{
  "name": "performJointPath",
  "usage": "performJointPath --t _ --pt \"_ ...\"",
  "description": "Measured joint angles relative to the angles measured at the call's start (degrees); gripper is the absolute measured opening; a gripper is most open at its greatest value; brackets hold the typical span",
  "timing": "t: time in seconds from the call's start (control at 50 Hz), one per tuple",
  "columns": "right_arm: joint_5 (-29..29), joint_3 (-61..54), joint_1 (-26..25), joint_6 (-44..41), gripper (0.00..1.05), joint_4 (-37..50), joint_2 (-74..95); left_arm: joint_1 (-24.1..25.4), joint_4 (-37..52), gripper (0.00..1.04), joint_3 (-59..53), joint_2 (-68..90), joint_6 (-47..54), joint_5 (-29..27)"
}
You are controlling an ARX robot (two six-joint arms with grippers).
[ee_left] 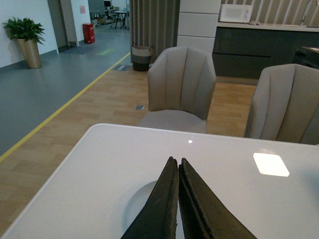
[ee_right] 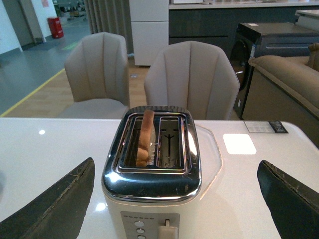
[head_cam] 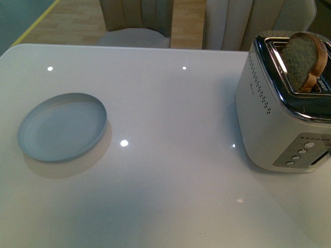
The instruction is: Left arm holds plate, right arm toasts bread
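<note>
The pale blue plate (head_cam: 62, 126) lies flat on the white table at the left, with nothing on it. A slice of brown bread (head_cam: 305, 59) stands tilted in one slot of the white and chrome toaster (head_cam: 282, 113) at the right, its domed top sticking out. Neither arm shows in the front view. In the left wrist view my left gripper (ee_left: 175, 162) is shut with nothing in it, above the plate (ee_left: 142, 201), whose rim peeks out beside the fingers. My right gripper (ee_right: 175, 164) is wide open, its fingers well short of the toaster (ee_right: 154, 184); the bread (ee_right: 146, 137) is in the slot.
The toaster's lever (ee_right: 168, 230) and several round buttons (head_cam: 302, 152) face me. Two beige chairs (ee_left: 182, 84) stand beyond the table's far edge (head_cam: 129, 47). A bare stretch of table (head_cam: 176, 129) separates plate and toaster.
</note>
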Motion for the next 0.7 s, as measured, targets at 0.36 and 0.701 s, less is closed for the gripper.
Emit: performJointPath --t 0.36,0.701 --pt "0.0 0.0 0.0 0.0 0.96 -0.02 0.0 0.0 -7.78 0.03 0.0 -7.8 0.0 0.0" --pt "0.0 0.0 0.0 0.0 0.96 -0.02 0.0 -0.02 -19.82 0.03 0.0 -19.04 0.0 0.0"
